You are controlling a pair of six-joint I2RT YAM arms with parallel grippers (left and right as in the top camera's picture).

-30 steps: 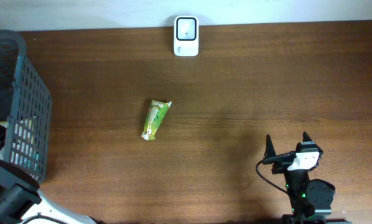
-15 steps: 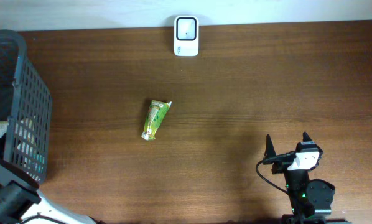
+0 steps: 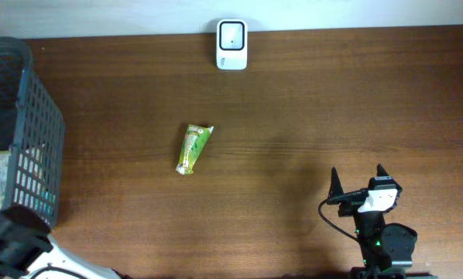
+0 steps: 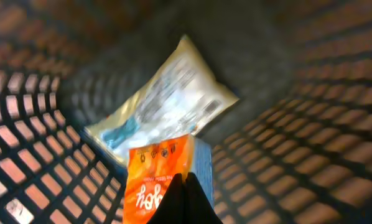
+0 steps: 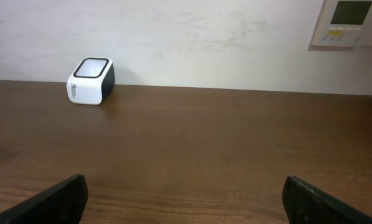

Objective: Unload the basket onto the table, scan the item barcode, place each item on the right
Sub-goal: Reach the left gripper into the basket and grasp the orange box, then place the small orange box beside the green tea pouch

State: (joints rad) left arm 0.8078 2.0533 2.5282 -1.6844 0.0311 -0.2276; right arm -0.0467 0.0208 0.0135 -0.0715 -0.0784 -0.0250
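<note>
**Left arm in basket with a packet, scan pending: risks and view comparison**

Risks (judgement)
- The basket [image 3: 38,116] is deep, with grid walls close on all sides in the left wrist view. A lift that drifts sideways could catch the packet on the grid, or drag the basket across the table [image 3: 332,101].
- The left gripper [image 4: 186,198] has its fingers pressed together on the lower edge of the orange packet [image 4: 152,177]. The hold is narrow and on an edge, so the packet could swing or slip out.
- The white and blue bag [image 4: 167,93] lies right behind the packet and may be dragged up with it.
- No barcode can be made out, so the packet may reach the scanner [image 3: 231,45] facing the wrong way.

Views
- Overhead shows the whole layout: the basket at the left edge, the scanner at the far edge and a green sachet [image 3: 193,149] mid-table. It also shows the right gripper [image 3: 358,173] with fingers wide apart and holding nothing. The left fingers and the packet are hidden.
- Only the left wrist view shows the grip, and it is blurred.
- The right wrist view shows the scanner side-on.
</note>
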